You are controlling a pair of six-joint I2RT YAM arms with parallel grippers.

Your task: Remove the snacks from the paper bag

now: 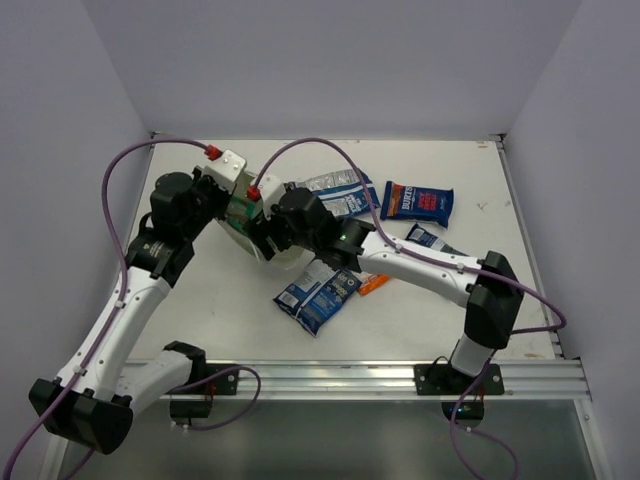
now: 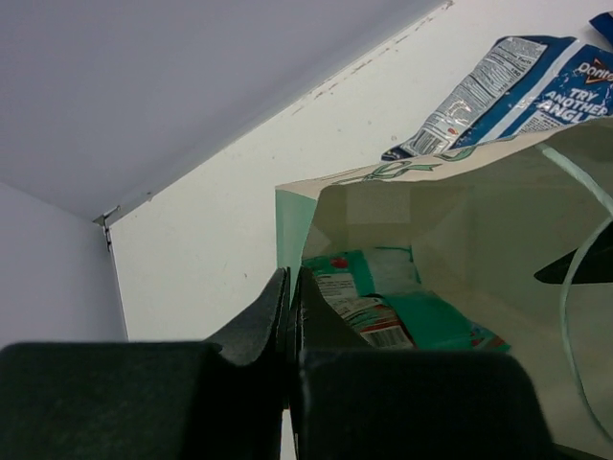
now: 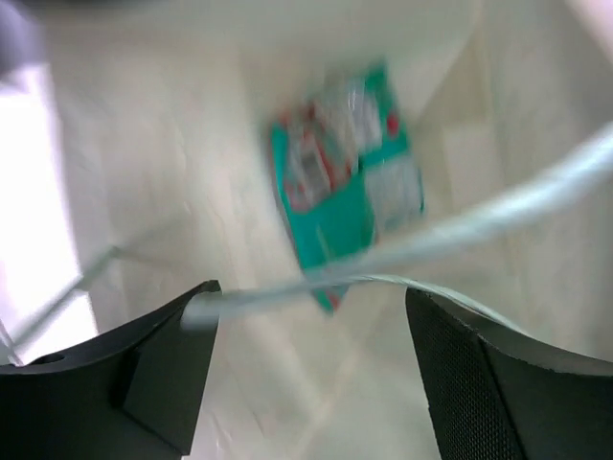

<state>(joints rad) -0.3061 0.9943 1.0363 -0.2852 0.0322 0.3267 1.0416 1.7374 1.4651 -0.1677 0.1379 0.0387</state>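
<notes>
Right wrist: my right gripper (image 3: 308, 292) sits spread inside the paper bag (image 3: 144, 144), teal-green packet (image 3: 345, 182) straight ahead; left gripper (image 2: 290, 287) pinches the rim.

**A robot test cell in a lab**

Two white robot arms (image 1: 130, 310) are bolted to a metal rail (image 1: 340, 378) at the near edge of a white desk (image 1: 230, 320). Plain pale walls (image 1: 330, 60) box the desk in on three sides, and purple cables (image 1: 115, 190) loop from the arms.
</notes>
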